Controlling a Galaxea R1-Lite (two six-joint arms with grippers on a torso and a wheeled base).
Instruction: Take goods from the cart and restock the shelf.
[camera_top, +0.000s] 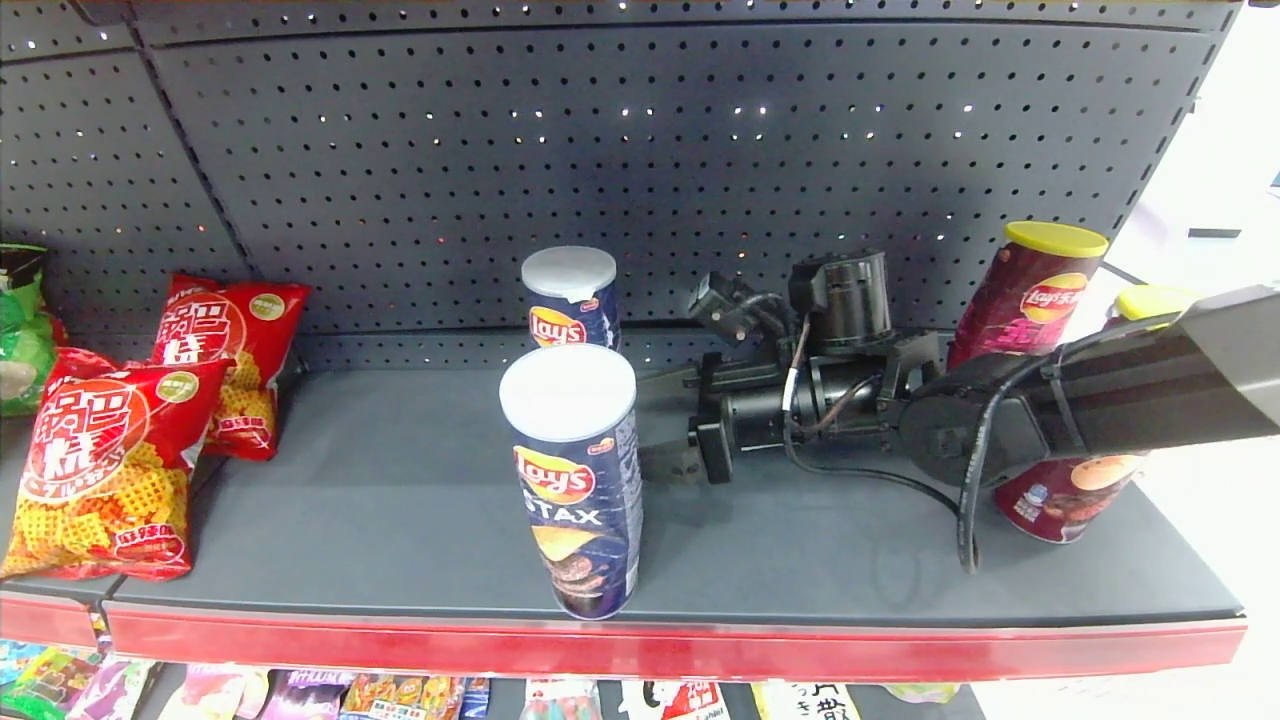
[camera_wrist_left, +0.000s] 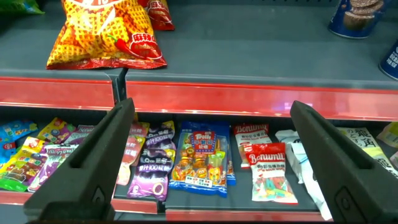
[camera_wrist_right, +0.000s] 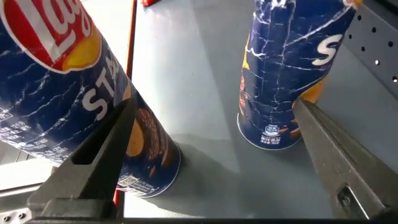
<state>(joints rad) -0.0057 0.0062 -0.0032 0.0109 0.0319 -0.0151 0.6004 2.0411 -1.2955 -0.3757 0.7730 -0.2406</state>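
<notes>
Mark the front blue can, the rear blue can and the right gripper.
front blue can (camera_top: 578, 480), head view, on its label mid-body.
rear blue can (camera_top: 570, 318), head view, on its upper label.
right gripper (camera_top: 660, 422), head view, midway between its open fingertips.

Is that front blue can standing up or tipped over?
Upright. The front blue can stands on its base on the shelf, its white lid facing up.

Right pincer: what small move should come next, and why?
Probably draw the right pincer straight back off the shelf. It stands open and empty, tips beside the front blue can, with the rear blue can upright behind it; both look placed. Go gently: the arm lies close to the maroon can.
</notes>
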